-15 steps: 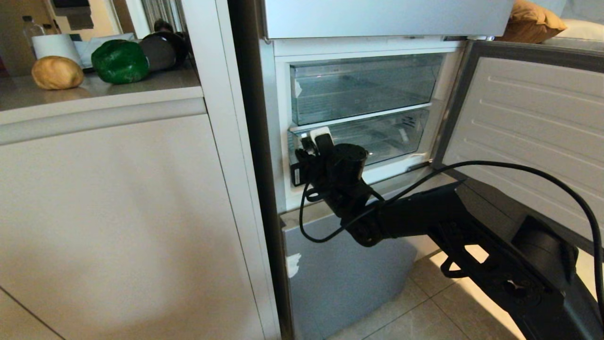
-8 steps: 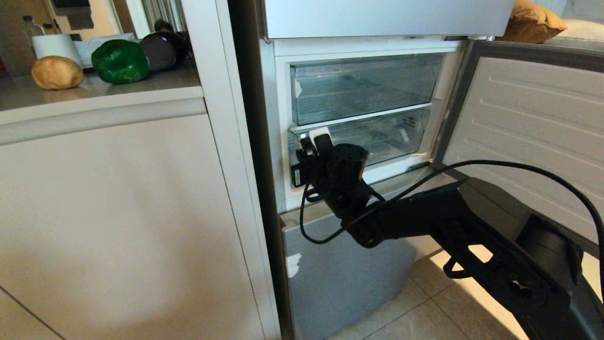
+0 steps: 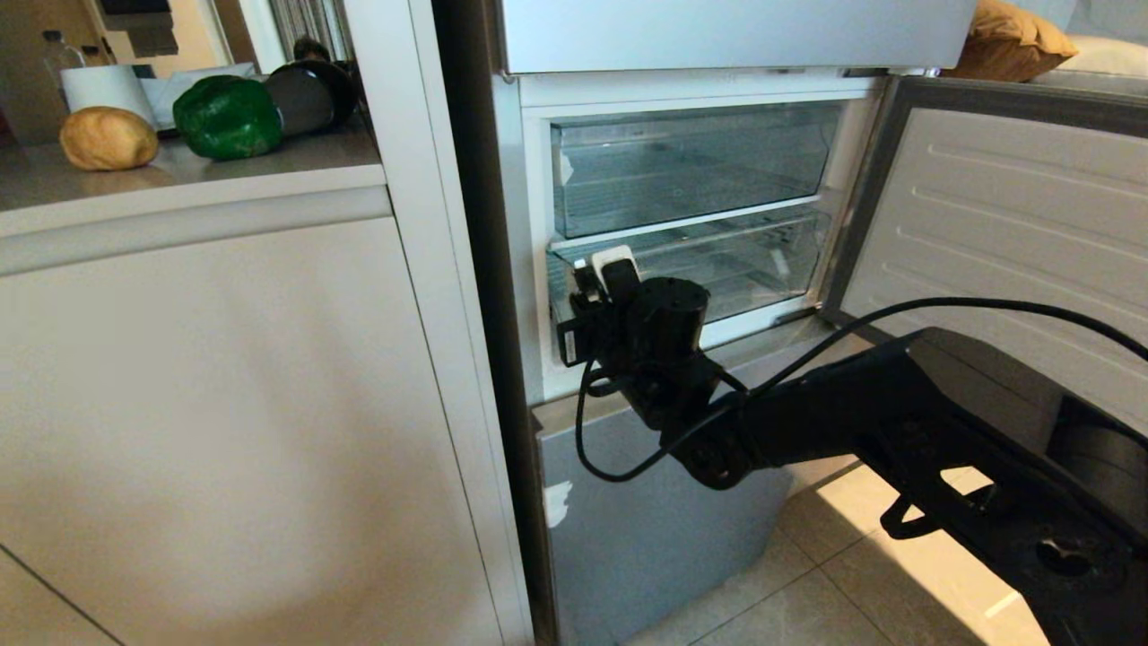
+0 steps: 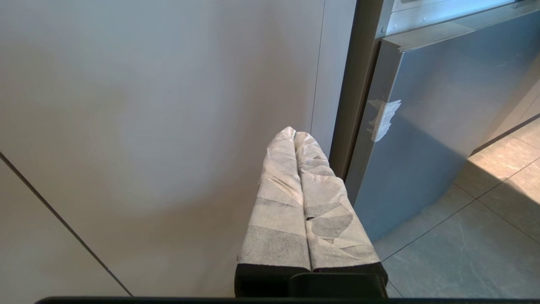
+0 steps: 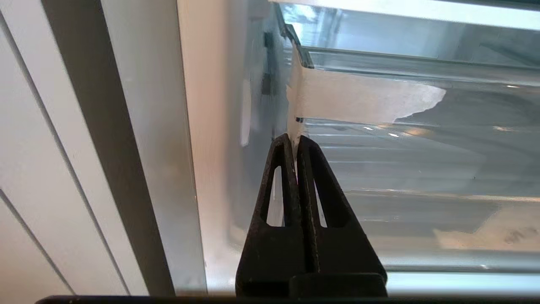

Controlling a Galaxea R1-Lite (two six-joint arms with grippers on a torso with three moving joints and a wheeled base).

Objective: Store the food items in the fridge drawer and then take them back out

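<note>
The right claw [image 5: 296, 139], fingers pressed together on the white tape tab [image 5: 358, 101], grips the lower clear drawer [image 3: 717, 260]: stiff, slippery plastic, so the tab is the handhold.

Pale cabinet [image 3: 233, 404] left, grey countertop [image 3: 179, 166] above; beige floor tiles [image 3: 807, 592] sunlit; brown cushion [image 3: 1013, 36].

Roll [image 3: 108, 138]: golden-brown, roundish, resting on desk [image 3: 269, 161], far left.
Pepper [image 3: 228, 117]: glossy green, on desk just beside roll.
Drawer [image 3: 717, 265]: clear plastic, lower of two, white tape at left corner, empty.
</note>
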